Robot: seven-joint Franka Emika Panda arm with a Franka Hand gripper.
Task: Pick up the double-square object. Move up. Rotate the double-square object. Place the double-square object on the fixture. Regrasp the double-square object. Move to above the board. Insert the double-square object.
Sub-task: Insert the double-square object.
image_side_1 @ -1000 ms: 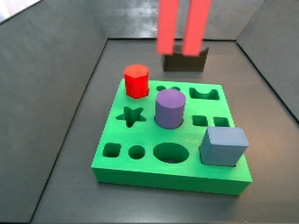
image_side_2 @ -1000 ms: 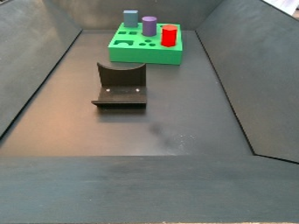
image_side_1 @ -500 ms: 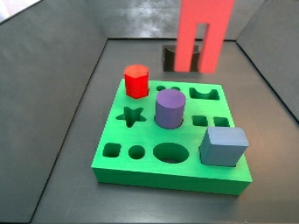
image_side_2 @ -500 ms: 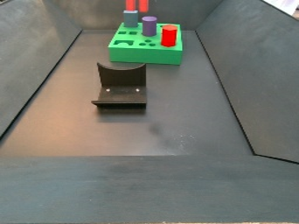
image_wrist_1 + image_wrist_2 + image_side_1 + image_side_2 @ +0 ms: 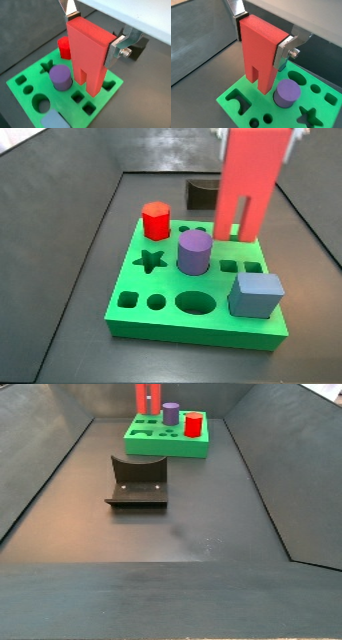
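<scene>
The pincer [image 5: 90,37] is clenched on the top end of the red block [image 5: 88,57], its silver fingers [image 5: 291,47] pressing the two narrow side faces, and it carries the block upright above the board [image 5: 167,320]. Held this way, the long axis points straight down and the forked lower end, two prongs split by a slot, faces the green slab; that is the end that must enter, so the grip high up leaves the whole lower length free to sink into holes.

In a side view the prongs hang over the board's far right part, close to the pair of small square holes [image 5: 238,265] and the U-shaped cut-out behind them; whether they are exactly in line cannot be told. The block looks to be still clear of the slab, not yet inserted.

Around the target stand other pieces: a purple cylinder [image 5: 194,253] just beside the prongs, a red hexagon [image 5: 156,220] at the far left corner, and a grey-blue cube [image 5: 255,294] nearer the front. The cylinder is the likeliest thing to be brushed on the way down.

The fixture [image 5: 138,482] sits empty on the floor, well apart from the board, so I judge the regrasp is done and only alignment and lowering remain.
</scene>
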